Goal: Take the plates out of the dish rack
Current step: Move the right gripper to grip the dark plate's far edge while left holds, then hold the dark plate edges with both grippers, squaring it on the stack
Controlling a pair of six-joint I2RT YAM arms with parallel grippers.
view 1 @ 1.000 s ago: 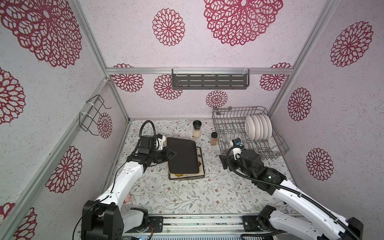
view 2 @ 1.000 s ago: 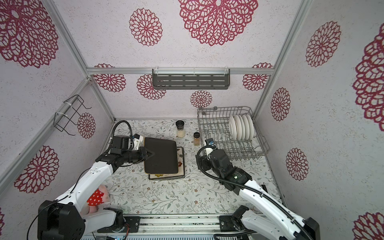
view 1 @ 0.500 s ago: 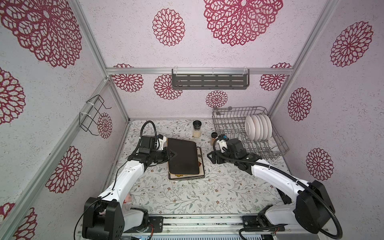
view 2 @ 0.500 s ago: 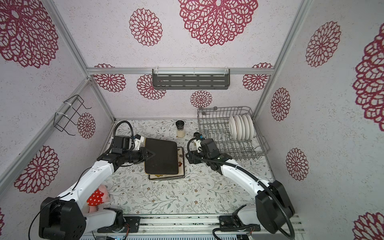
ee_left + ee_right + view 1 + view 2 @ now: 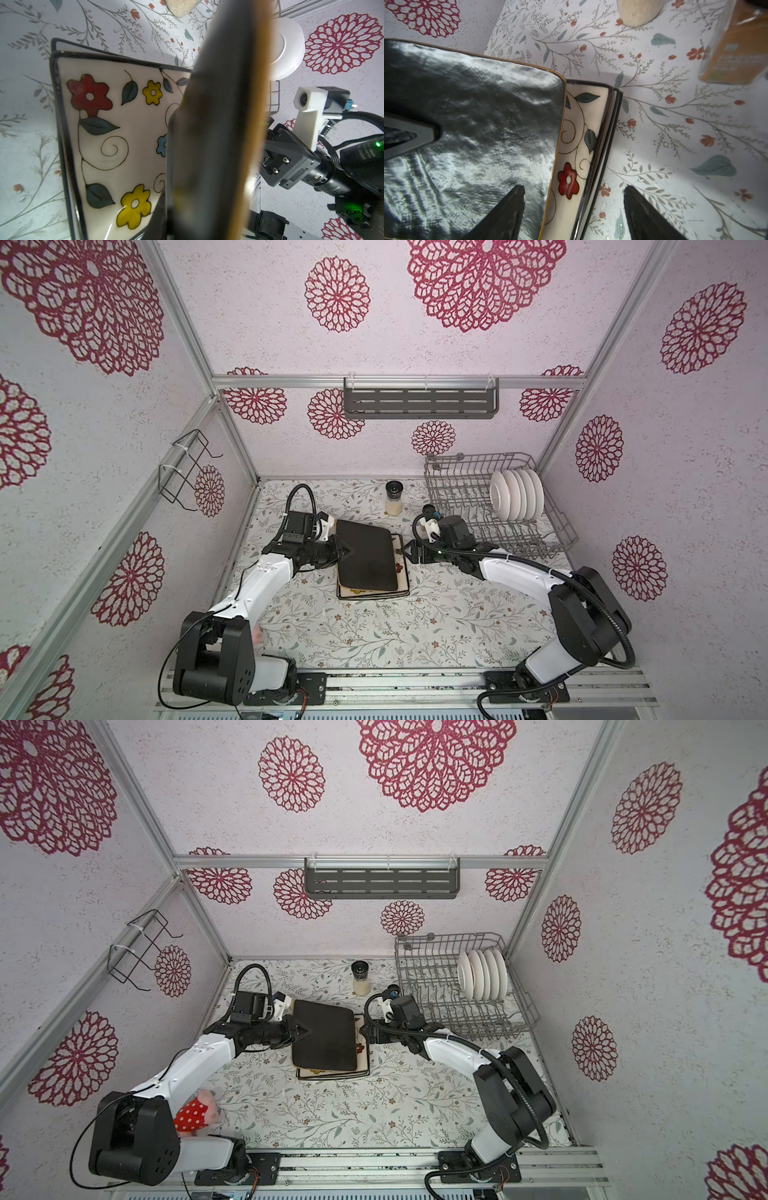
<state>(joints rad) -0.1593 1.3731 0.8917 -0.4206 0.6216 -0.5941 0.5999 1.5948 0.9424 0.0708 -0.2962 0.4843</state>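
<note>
Tabletop (image 5: pixel 374 635): pale sheet printed with leafy sprigs.
Walls (image 5: pixel 415 344): pale with red lace medallions; a slotted shelf (image 5: pixel 419 404) at the back, a wire holder (image 5: pixel 185 472) on the left.
Dish rack (image 5: pixel 440 485): back right corner, with white round plates (image 5: pixel 517 499) standing upright.
Left gripper (image 5: pixel 345 549): clamped on the black plate (image 5: pixel 368 556), above the cream plates (image 5: pixel 401 568) stacked mid-tabletop.
Right gripper (image 5: pixel 405 551): fingers apart at the stack's right edge.

Floral tabletop (image 5: pixel 374 635). Spice jar (image 5: pixel 394 499), black cap, pale fill, upright at 12 o'clock on the tabletop in both top views. Second jar (image 5: pixel 735 47), orange label, blurred, right wrist view; only its black cap shows in both top views. Dark grey slotted shelf (image 5: pixel 419 403) on back wall, 12 o'clock. Black wire holder (image 5: pixel 187 468) on side wall, 10 o'clock. Red polka-dot soft toy (image 5: pixel 195 1112), 7 o'clock.
</note>
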